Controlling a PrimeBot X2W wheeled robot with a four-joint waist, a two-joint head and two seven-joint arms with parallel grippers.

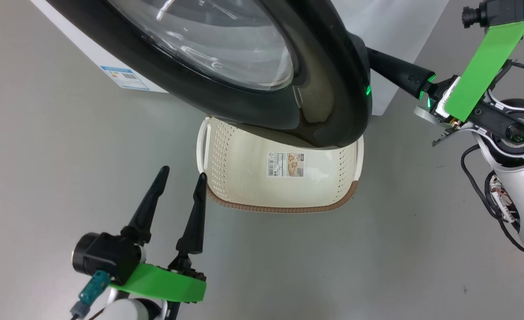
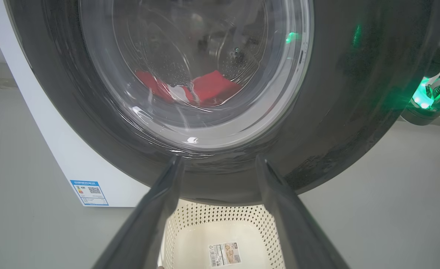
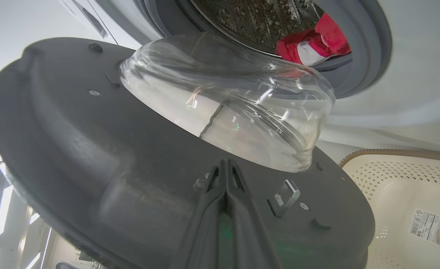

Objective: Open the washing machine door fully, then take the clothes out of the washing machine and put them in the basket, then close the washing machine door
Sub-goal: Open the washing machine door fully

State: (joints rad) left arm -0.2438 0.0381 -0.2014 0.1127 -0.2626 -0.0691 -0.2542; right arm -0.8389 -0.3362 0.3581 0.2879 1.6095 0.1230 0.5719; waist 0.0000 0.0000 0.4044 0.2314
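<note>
Clenched right hand is touching the inner face of the washing machine door.
The left hand is hanging released beside the basket, which is sitting on the floor under the open door; red clothes are lying inside the washing machine.

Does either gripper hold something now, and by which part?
Nothing is held. The left gripper stands open; the right gripper, shut, only touches the inner face of the washing machine door.
</note>
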